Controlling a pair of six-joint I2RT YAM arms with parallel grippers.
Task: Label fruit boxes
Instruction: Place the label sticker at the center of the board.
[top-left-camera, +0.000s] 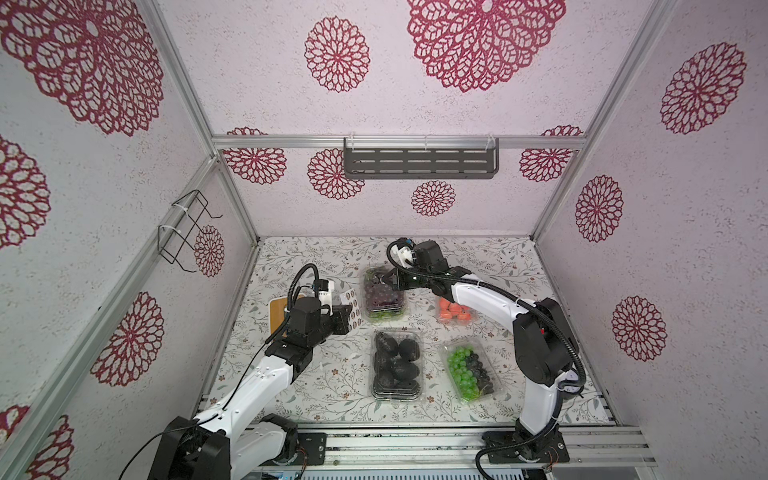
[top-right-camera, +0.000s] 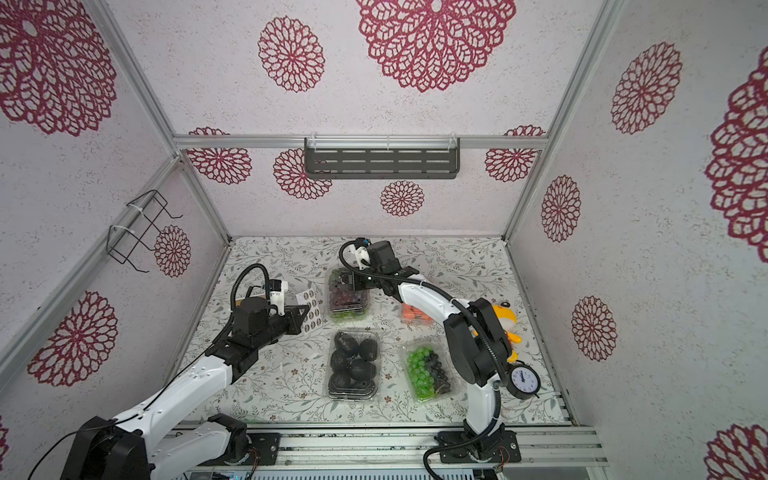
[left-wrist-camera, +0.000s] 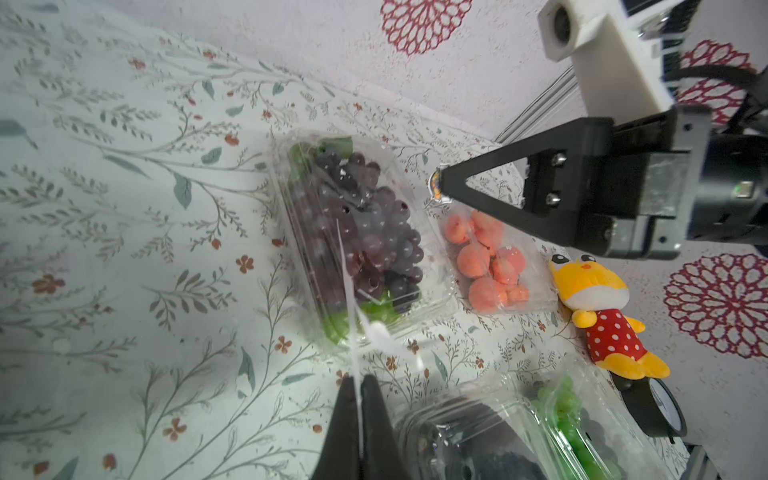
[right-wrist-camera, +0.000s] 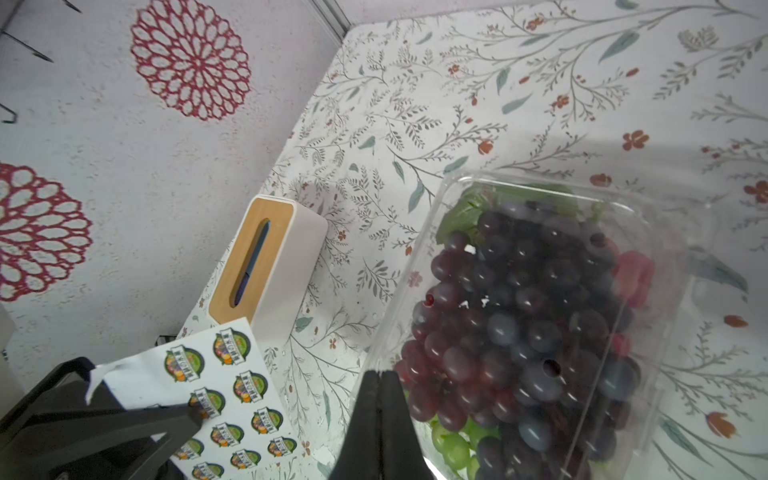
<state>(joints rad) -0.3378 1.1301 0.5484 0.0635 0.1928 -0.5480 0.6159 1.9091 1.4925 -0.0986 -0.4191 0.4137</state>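
Four clear fruit boxes lie on the floral table. The purple-grape box (top-left-camera: 384, 297) (top-right-camera: 349, 295) (left-wrist-camera: 357, 237) (right-wrist-camera: 532, 316) is at the back, with the orange-pink-fruit box (top-left-camera: 455, 312) (left-wrist-camera: 490, 262) to its right. In front are the black-fruit box (top-left-camera: 397, 363) (top-right-camera: 353, 363) and the green-and-black-grape box (top-left-camera: 469, 368) (top-right-camera: 428, 368). My right gripper (top-left-camera: 384, 280) (right-wrist-camera: 379, 374) hangs shut over the purple-grape box's lid, a small round sticker (left-wrist-camera: 435, 187) pinched at its tip. My left gripper (top-left-camera: 349, 313) (left-wrist-camera: 359, 380) is shut on the white sticker sheet (top-left-camera: 353, 305) (right-wrist-camera: 232, 386), left of that box.
A white box with a wooden lid (top-left-camera: 277, 309) (right-wrist-camera: 266, 266) stands at the table's left edge behind my left arm. A yellow plush toy (top-right-camera: 507, 320) (left-wrist-camera: 598, 307) and a small round clock (top-right-camera: 524, 379) sit at the right edge. Walls enclose three sides.
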